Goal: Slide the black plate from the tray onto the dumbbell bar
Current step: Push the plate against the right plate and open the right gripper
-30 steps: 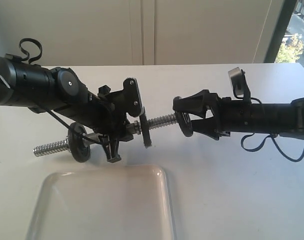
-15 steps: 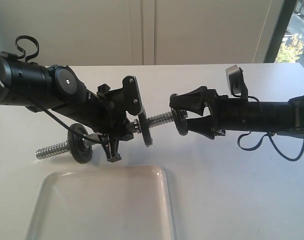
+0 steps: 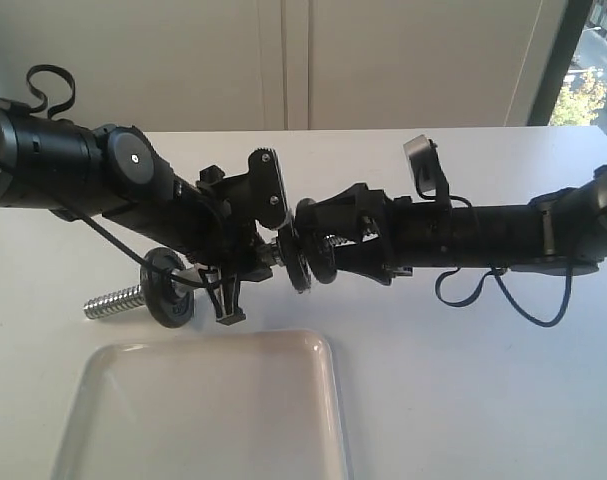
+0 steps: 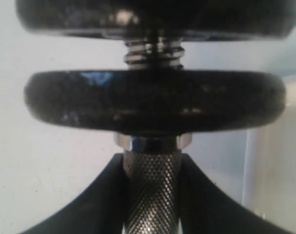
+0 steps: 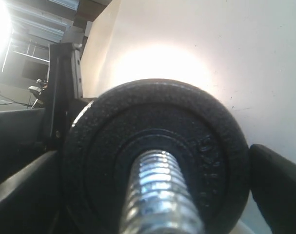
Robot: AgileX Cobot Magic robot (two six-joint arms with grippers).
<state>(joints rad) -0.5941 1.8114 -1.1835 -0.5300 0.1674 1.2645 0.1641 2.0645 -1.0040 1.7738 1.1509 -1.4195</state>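
Note:
My left gripper [image 3: 229, 282] is shut on the knurled middle of the dumbbell bar [image 4: 152, 190], which it holds above the table. One black disc [image 3: 169, 288] sits near the bar's bare threaded end [image 3: 113, 301]. Another disc [image 4: 155, 102] sits just past my left gripper [image 4: 152, 168]. The black plate [image 3: 319, 262] is on the other threaded end [image 5: 160, 195], which passes through its centre hole. A short gap of thread separates it from that disc. My right gripper [image 3: 325, 248] is shut on the rim of the black plate [image 5: 155, 151]. The tray [image 3: 203, 410] lies below with nothing in it.
The white table [image 3: 463, 390] stretches to the right of the tray. A pale wall and a window strip [image 3: 583, 70] stand behind. Both black arms meet over the middle of the table, with cables hanging from the right arm [image 3: 493, 290].
My right gripper has carried the black plate leftward along the threaded end, from its tip to close beside the inner disc. The left arm and bar shifted slightly.

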